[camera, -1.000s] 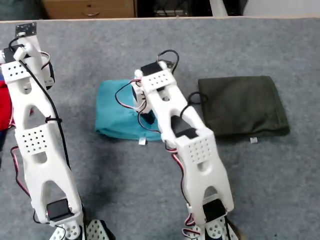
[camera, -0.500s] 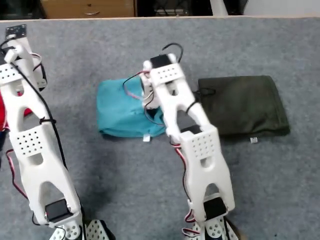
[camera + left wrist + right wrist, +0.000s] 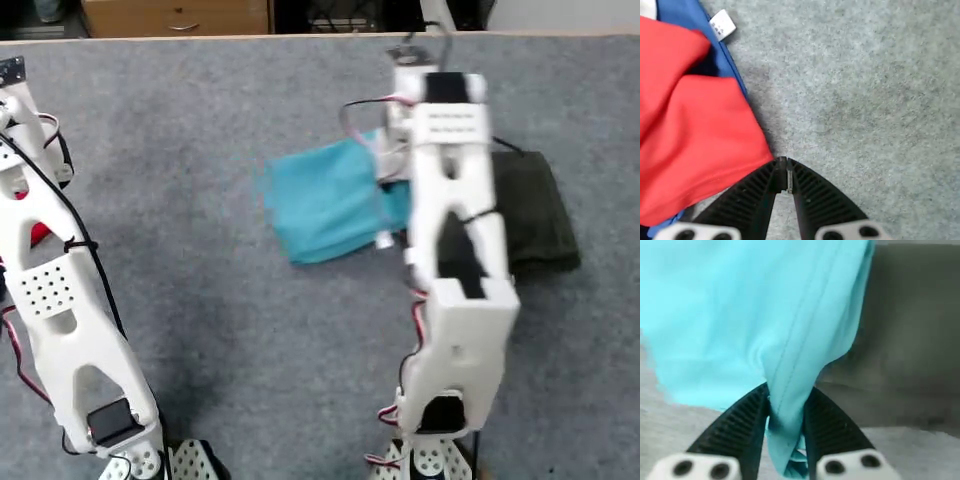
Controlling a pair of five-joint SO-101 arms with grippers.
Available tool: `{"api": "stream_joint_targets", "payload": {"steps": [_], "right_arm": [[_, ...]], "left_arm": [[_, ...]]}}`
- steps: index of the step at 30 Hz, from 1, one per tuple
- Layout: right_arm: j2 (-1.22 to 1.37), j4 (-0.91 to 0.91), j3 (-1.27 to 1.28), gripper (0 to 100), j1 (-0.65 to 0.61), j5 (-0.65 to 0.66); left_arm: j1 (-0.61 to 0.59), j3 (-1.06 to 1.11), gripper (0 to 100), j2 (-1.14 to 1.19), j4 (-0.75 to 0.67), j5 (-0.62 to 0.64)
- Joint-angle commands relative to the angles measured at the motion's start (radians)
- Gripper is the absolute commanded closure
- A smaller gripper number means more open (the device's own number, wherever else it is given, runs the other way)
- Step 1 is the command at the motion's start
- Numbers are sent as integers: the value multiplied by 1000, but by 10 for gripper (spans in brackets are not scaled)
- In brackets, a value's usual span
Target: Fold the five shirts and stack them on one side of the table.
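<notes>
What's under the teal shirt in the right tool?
The teal shirt, pinched in the right tool, hangs partly over the folded dark green shirt, partly over grey table. The arm hides their overlap.

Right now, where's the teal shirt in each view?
High view: teal shirt mid-table, beside the dark green shirt.
Left wrist view: aimed elsewhere, at a red shirt lying over a blue shirt.
Right wrist view: pinched in the right tool, dark green shirt behind it.
Shared landmark: the dark green shirt.
</notes>
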Motion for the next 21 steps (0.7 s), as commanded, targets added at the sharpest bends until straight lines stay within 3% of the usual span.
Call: {"api": "stream_joint_targets", "payload": {"steps": [1,10,17,19,21], "right_arm": [[-130,9,28,985,141,103],[-174,3,56,985,480,299],[-151,-20,50,982,534,321],[-134,-18,48,939,529,315],[-125,-18,48,817,529,278]], "left_arm": [[-10,1,972,-81,9,-8],[-10,-4,972,-81,9,-8],[-16,-7,972,-84,9,-68],[-33,-1,972,-107,9,-83],[-67,1,971,-140,9,-83]]}}
